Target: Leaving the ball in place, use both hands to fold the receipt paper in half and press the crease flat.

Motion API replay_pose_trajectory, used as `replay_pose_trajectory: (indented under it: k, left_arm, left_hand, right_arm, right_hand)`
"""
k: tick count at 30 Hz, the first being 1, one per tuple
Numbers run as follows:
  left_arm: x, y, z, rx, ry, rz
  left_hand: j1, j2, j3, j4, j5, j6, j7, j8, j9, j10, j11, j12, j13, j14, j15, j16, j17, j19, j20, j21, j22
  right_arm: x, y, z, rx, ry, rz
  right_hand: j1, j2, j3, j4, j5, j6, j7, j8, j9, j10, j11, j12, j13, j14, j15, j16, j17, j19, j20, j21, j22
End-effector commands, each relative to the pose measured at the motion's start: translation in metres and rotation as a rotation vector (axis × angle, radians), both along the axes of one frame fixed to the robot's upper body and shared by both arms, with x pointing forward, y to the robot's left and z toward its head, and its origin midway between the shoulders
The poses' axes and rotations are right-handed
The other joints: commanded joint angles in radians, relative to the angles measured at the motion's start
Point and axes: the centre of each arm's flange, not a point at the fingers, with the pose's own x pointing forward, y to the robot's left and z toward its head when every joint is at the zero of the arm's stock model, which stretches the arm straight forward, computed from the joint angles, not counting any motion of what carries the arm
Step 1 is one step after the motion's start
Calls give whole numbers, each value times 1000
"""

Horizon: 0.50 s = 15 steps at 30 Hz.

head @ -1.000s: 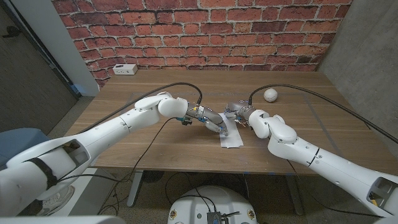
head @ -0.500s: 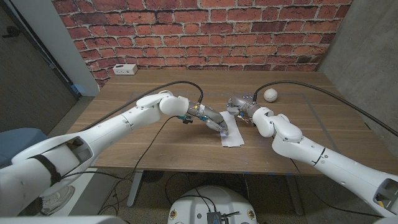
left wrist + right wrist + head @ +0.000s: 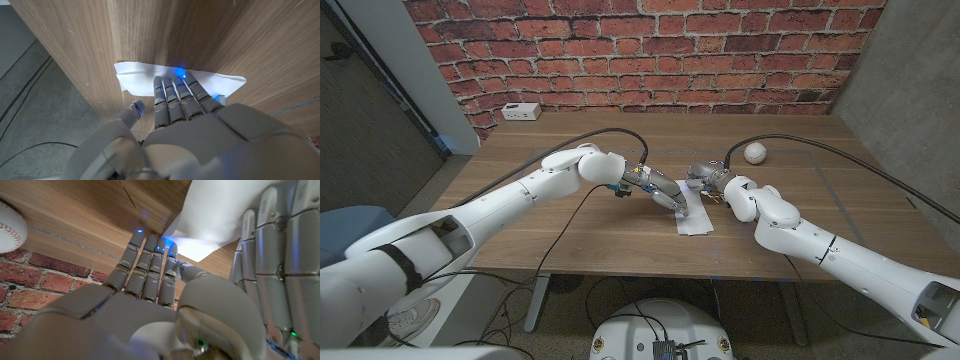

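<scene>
Fingers (image 3: 176,95) of the left hand (image 3: 658,189) press straight and close together on the receipt paper (image 3: 694,216), holding nothing. Right hand (image 3: 704,179), a moment ago further from the paper, has come back to its far end, fingertips (image 3: 150,245) extended side by side at that edge, nothing held. Paper lies mid-counter (image 3: 570,235), unmoved. Ball (image 3: 754,152) stays near the far right.

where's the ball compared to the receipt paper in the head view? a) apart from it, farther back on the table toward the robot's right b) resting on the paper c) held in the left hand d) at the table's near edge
a: the ball sits alone on bare wood, behind and right of the receipt paper.
</scene>
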Motion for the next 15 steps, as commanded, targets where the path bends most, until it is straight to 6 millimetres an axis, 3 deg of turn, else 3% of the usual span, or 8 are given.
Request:
replay_pose_trajectory:
  k: [1,15]
  left_arm:
    - [1,-2,0,4,6,4]
    - [-2,-2,0,-8,-10,20]
  left_hand:
    - [-11,19,5,0,0,-6,-1,3,5,0,-3,6,3,-5,1,2,3,16,22,-3,2]
    - [-14,18,7,1,0,-5,-2,3,5,0,-3,7,3,-6,1,2,3,12,31,-5,2]
  right_arm:
    - [9,-5,-11,-18,36,-32]
    - [-5,-10,2,11,-23,-6]
  right_hand:
    - [-13,2,-2,-3,-4,-1,-4,-3,3,-5,4,-6,-2,-8,1,-1,4,-8,2,5,2]
    - [-19,2,-4,-2,-2,-1,-6,-2,3,-2,0,-9,-6,-3,2,-2,3,-15,4,8,1]
